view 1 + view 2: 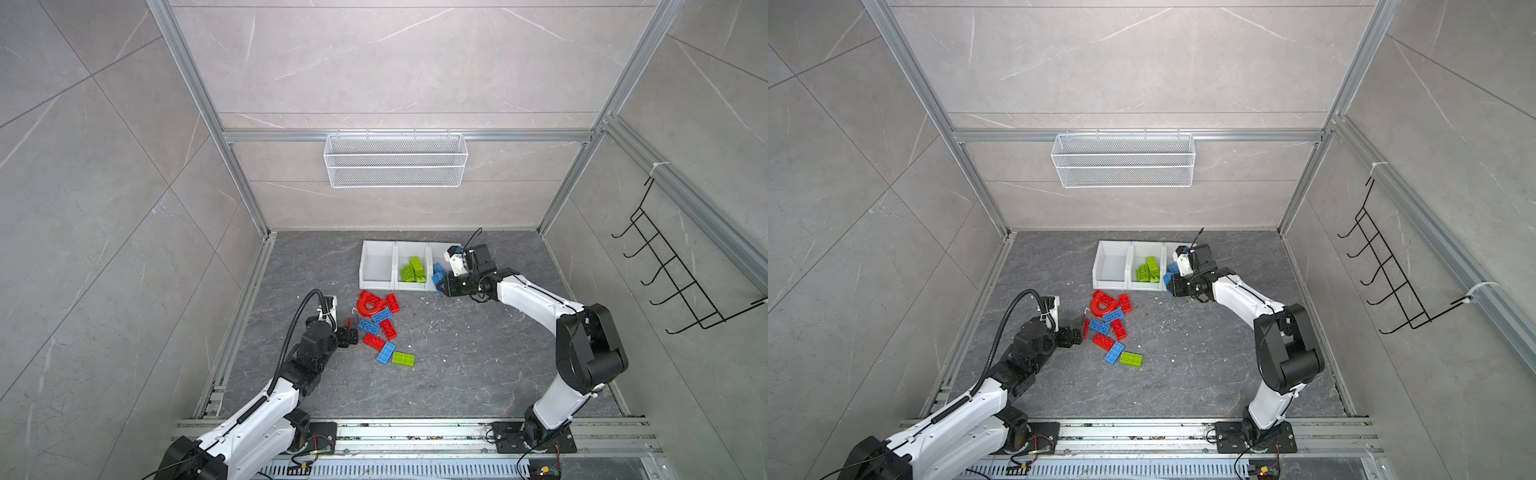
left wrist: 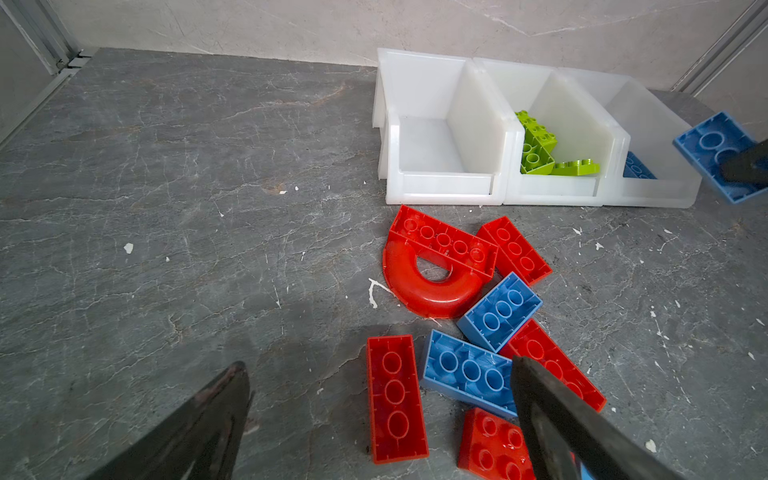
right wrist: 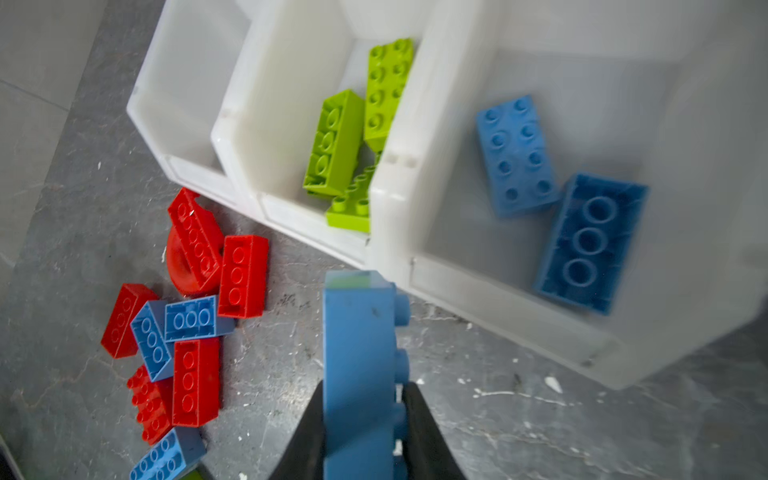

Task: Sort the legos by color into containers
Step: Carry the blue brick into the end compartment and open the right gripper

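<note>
Grey stone-look tabletop point(image 1: 457, 353) makes the floor of the cell, with three white bins point(image 1: 376, 286) joined in a row at its far side. In both top views the left-hand bin point(image 2: 444, 187) is empty. The middle bin point(image 1: 411, 286) holds green bricks point(image 3: 336, 141), and the right-hand bin point(image 3: 498, 299) holds two blue bricks point(image 3: 515, 153).

The right gripper point(image 3: 365, 386) is clamped on a blue brick point(image 3: 357, 340), which appears lifted off the tabletop just in front of the bins. The brick's long axis runs out along the fingers point(image 3: 424, 432) toward the bins. Its far end sits near where the middle and right-hand bins meet, short of the low front lip. The drop, as I judge it, turns on this: the blue bin lies ahead and to the robot's right of the brick's tip, and the green bin is about as close on the other side. The brick would have to carry over the lip on the blue side before the jaws let go.

The left gripper point(image 2: 379, 362) stands wide open and holds nothing. It is low beside the pile of loose bricks point(image 1: 380, 328), and the left arm is much the nearer one to that pile. A red brick point(image 2: 395, 399) lies between its fingers point(image 2: 208, 415) with its long axis along them, so the jaws would close across its short width.
</note>
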Available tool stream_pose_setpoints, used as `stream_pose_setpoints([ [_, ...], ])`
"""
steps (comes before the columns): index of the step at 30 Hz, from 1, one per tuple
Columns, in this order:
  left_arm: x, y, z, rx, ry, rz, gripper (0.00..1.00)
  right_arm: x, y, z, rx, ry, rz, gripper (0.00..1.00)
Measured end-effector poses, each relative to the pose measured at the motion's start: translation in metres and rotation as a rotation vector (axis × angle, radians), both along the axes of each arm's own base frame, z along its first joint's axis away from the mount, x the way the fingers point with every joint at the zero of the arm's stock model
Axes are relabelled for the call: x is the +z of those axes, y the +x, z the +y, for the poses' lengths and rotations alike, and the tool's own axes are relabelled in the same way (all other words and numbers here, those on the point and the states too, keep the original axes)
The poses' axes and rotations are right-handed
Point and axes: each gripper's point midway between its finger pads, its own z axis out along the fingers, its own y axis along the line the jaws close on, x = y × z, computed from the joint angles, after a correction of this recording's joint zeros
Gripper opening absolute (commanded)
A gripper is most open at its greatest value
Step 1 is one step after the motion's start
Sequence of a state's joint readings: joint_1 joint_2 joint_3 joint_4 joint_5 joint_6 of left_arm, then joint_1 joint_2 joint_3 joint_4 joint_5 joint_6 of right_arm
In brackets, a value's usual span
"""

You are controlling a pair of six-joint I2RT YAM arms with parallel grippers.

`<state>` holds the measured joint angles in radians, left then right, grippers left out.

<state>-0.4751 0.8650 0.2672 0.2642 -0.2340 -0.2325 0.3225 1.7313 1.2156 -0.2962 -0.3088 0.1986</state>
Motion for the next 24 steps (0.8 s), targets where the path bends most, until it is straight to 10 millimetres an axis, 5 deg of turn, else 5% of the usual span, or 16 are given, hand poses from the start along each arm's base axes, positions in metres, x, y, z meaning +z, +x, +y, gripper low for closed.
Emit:
stream_pose_setpoints([
  [7,0.000,0.000,0.000,0.003,-0.001,0.000,1.00,0.006,0.052,-0.040,-0.141,0.003,-0.020,0.09],
  [13,0.004,0.003,0.007,0.042,0.005,-0.011,1.00,-0.008,0.069,-0.046,-0.174,-0.003,0.020,0.13],
  [24,0.006,0.005,0.011,0.075,0.006,-0.017,1.00,-0.004,0.093,-0.044,-0.199,-0.004,0.020,0.55],
])
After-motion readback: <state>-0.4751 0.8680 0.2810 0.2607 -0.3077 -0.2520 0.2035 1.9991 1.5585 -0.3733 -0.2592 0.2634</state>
